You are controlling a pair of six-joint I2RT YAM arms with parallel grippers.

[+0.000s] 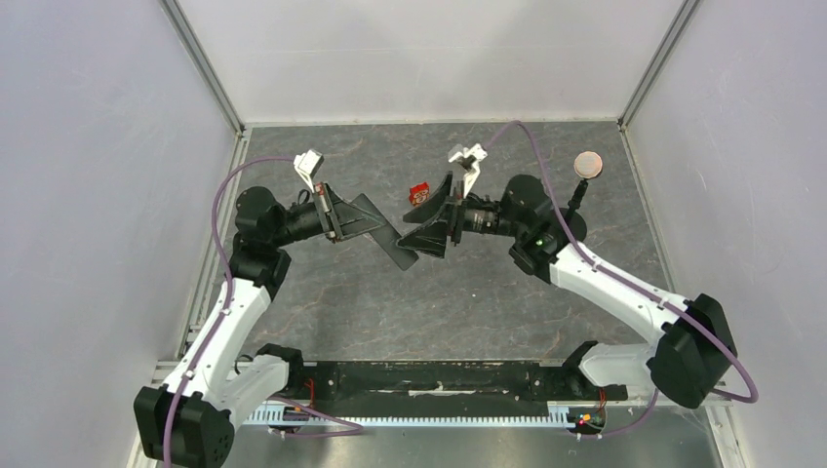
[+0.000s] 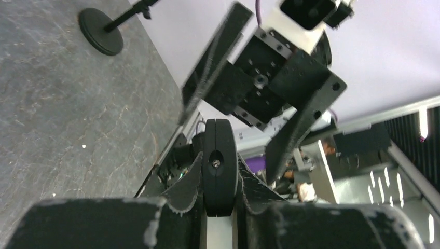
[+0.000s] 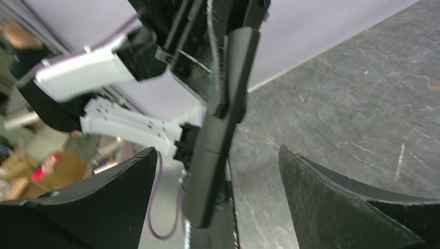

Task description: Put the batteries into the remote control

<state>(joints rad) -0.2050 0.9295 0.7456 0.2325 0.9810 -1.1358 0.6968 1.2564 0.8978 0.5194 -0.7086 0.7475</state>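
My left gripper is shut on the remote control, a slim black bar held in the air above the middle of the table. The left wrist view shows the remote control end-on, clamped between both fingers of the left gripper. My right gripper faces it from the right and stands open. In the right wrist view the remote control hangs between the spread fingers of the right gripper, touching neither. The batteries are out of view.
A small red-and-white box lies on the table just behind the two grippers. A black round-based stand with a tan disc stands at the back right, its base showing in the left wrist view. Walls enclose three sides.
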